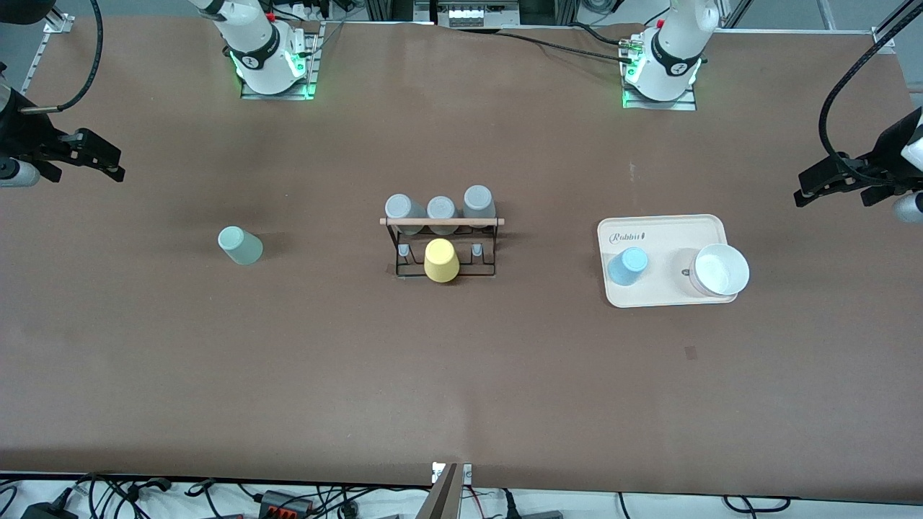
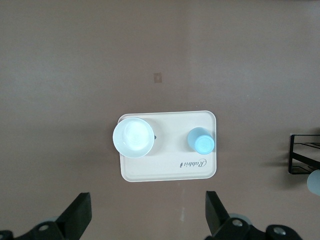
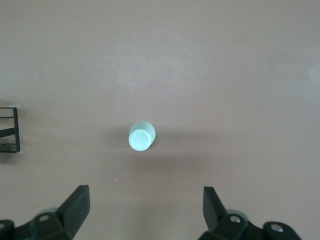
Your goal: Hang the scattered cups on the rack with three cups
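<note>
A: Where do the two loose cups sit?

B: The mint cup point(image 1: 241, 245) stands upside down on the bare tabletop point(image 1: 461, 375), toward the right arm's end and well apart from everything. The blue cup point(image 1: 628, 266) stands upside down on the cream tray point(image 1: 667, 227), toward the left arm's end, beside a white bowl point(image 1: 720, 270).

A: And the rack?

B: The rack point(image 1: 441, 249) is in the middle, between the two cups. Three grey cups point(image 1: 440, 211) fill its row farther from the front camera, under the wooden rod point(image 1: 441, 221). A yellow cup point(image 1: 441, 261) sits on the middle peg of the nearer row, so only the two pegs beside it look free.

A: The hands?

B: Both are up in the air with fingers spread wide and nothing held. The right hand point(image 3: 145, 207) hangs over the tabletop by the mint cup, the left hand point(image 2: 147, 212) over the tabletop next to the tray.

A: What could go wrong?

B: I'd guess the cups are light and smooth, so a pinch off centre could tip one or squeeze it out sideways. On the tray, a finger coming down wide might catch the bowl or the tray's raised edge and drag the tray along.

A: And at the rack?

B: The free pegs are crowded by the yellow cup and the rod. A cup brought in tilted could knock the yellow one off or shove the light wire frame. Both arms heading there at once would also risk bumping each other.
</note>
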Action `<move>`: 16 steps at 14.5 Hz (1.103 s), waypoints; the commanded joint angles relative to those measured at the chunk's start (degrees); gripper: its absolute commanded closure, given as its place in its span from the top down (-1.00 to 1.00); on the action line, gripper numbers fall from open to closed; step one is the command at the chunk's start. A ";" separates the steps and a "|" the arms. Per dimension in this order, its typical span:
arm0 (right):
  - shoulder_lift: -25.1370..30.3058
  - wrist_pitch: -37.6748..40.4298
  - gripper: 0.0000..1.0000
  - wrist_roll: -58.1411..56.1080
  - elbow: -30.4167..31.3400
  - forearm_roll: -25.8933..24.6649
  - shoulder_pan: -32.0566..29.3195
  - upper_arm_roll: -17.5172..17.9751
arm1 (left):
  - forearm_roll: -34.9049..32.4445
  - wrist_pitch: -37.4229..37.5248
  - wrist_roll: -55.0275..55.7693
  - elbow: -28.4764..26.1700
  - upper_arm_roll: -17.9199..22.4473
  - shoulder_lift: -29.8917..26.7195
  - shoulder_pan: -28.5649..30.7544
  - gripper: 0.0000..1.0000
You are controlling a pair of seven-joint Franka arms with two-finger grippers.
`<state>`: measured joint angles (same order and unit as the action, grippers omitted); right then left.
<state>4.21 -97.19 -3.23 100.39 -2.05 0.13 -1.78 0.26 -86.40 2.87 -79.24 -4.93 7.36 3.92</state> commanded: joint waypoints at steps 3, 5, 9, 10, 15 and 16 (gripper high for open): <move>0.63 1.04 1.00 -0.82 -0.54 0.82 -0.22 -0.16 | -1.05 0.97 0.38 0.66 -0.08 -0.24 0.03 1.00; 0.28 1.47 1.00 -1.08 -0.11 0.64 0.04 -0.16 | -0.44 1.67 0.47 0.40 -0.08 -0.07 -0.05 1.00; -0.07 1.04 1.00 -0.90 -0.46 0.56 0.22 0.10 | 0.35 2.99 2.91 -0.04 -1.57 3.61 -1.81 1.00; -0.07 1.13 1.00 -0.90 -0.46 0.56 0.13 0.11 | 1.92 2.56 5.02 -0.22 -1.83 4.76 -2.33 1.00; -0.07 1.21 1.00 -0.90 -0.54 0.64 -0.22 -0.07 | 2.55 -10.24 11.54 -9.33 -3.41 6.53 -5.15 1.00; -0.07 1.30 1.00 -0.90 -0.46 0.64 -0.22 -0.07 | 2.47 -12.10 12.93 -11.53 -3.85 6.61 -5.15 1.00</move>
<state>4.13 -96.59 -3.23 100.37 -2.05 0.15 -1.76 2.26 -94.11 13.64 -85.11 -7.85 15.68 -1.51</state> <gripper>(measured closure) 0.000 0.000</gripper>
